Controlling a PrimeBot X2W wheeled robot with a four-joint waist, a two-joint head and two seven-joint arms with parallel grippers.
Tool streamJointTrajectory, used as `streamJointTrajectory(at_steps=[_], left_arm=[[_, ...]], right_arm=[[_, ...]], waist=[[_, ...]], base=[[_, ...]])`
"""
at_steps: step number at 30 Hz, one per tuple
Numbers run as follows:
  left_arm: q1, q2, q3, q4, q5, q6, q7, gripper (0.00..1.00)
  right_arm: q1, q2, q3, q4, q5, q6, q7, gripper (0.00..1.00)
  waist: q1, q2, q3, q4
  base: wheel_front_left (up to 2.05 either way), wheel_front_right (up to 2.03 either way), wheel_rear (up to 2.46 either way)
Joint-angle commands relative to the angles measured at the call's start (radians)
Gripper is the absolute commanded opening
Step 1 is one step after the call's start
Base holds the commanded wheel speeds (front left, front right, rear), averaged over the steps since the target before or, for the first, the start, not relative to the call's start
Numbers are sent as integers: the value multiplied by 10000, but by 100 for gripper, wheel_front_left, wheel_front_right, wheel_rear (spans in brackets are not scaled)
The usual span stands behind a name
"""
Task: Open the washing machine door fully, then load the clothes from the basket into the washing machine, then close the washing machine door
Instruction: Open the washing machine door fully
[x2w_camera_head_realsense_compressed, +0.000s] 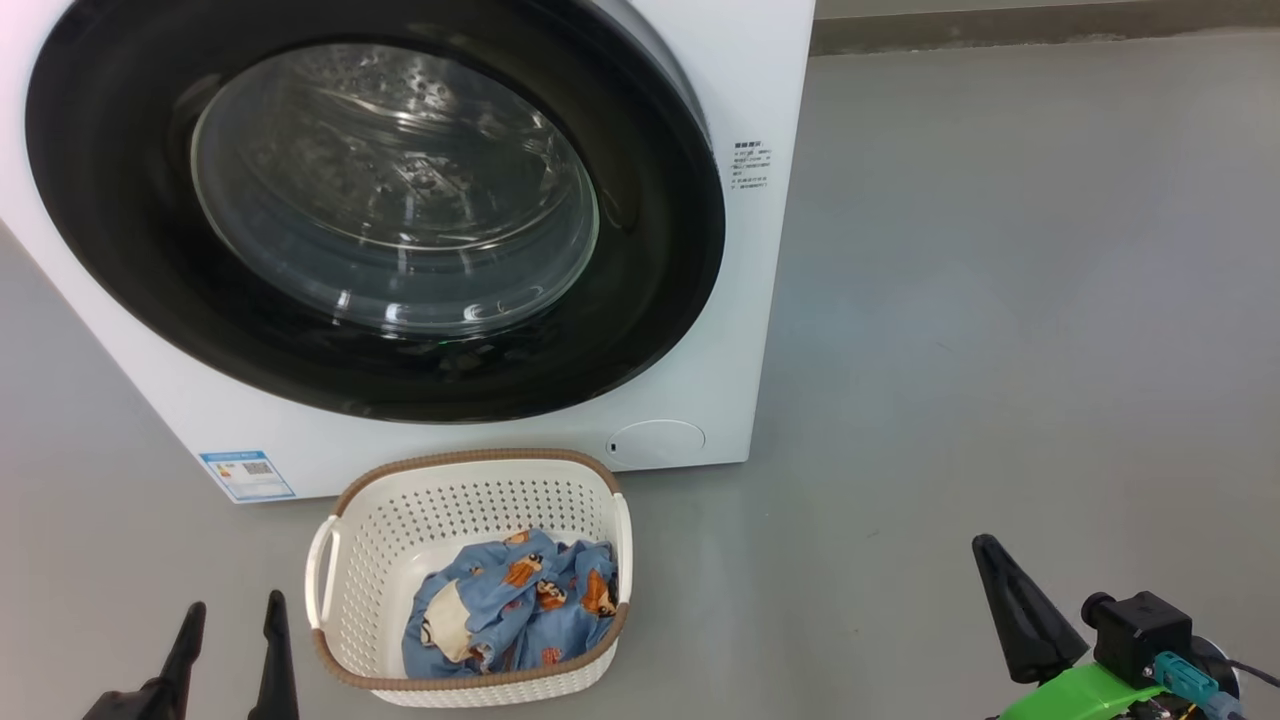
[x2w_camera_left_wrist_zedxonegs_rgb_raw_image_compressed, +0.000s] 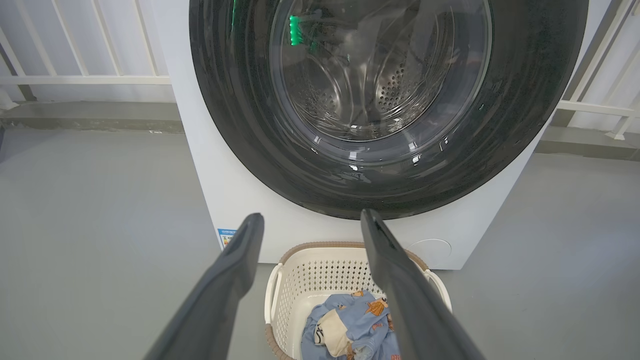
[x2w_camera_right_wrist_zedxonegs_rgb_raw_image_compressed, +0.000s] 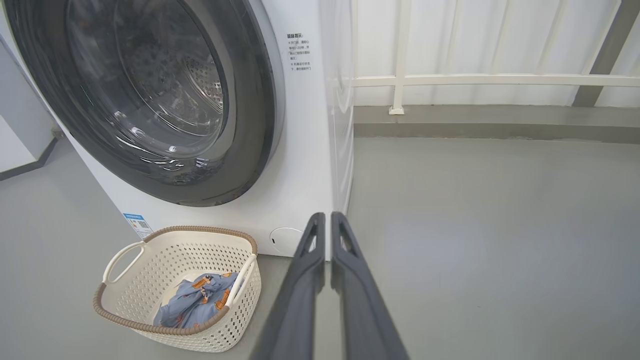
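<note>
Right gripper (x2w_camera_right_wrist_zedxonegs_rgb_raw_image_compressed: 327, 216) pinched shut, empty; left gripper (x2w_camera_left_wrist_zedxonegs_rgb_raw_image_compressed: 311, 216) spread, idle. Door (x2w_camera_head_realsense_compressed: 130, 260) shut: hook its edge, swing wide, stay clear of the basket (x2w_camera_head_realsense_compressed: 470, 458)

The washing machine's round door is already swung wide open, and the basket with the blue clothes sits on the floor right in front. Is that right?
Not quite. The washing machine door is shut, flush against the washing machine, as the right wrist view shows. The basket with the blue clothes does sit on the floor right in front.
</note>
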Motion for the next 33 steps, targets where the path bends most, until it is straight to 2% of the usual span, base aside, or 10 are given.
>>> streamJointTrajectory(at_steps=[1, 8, 14, 21, 25, 30, 31, 33], left_arm=[[-242, 144, 291, -226, -27, -33, -124, 100], [-268, 141, 266, -216, -38, -33, -124, 100], [-233, 134, 275, -228, -81, -33, -124, 100], [-126, 71, 237, -259, -153, -33, -124, 100], [-23, 18, 273, -354, -228, -33, -124, 100], [39, -14, 166, -400, -285, -33, -124, 100], [39, -14, 166, -400, -285, -33, -124, 100], [15, -16, 150, -425, -308, -33, -124, 100]], right_arm=[[-291, -135, 295, -241, 106, -11, -120, 0], [-317, -119, 322, -270, 269, -11, -120, 0], [-316, 315, -367, -102, 1593, -11, -120, 0], [-465, 692, -1389, 525, 4951, -11, -120, 0], [-617, 709, -1424, 988, 7352, -11, -120, 0], [-668, 254, -1270, 1162, 10471, -11, -99, 0], [-668, 254, -1270, 1162, 10471, -11, -99, 0], [-673, -19, -1272, 1112, 11646, -11, 113, 0]], waist=[[0, 0, 5, 4], [0, 0, 25, 20], [0, 0, 30, 59], [0, 0, 44, 145], [0, 0, 59, 194], [0, 0, 133, 315], [0, 0, 133, 315], [0, 0, 225, 354]], base=[[0, 0, 0], [0, 0, 0], [0, 0, 0], [0, 0, 0], [0, 0, 0], [0, 0, 0], [0, 0, 0], [0, 0, 0]])
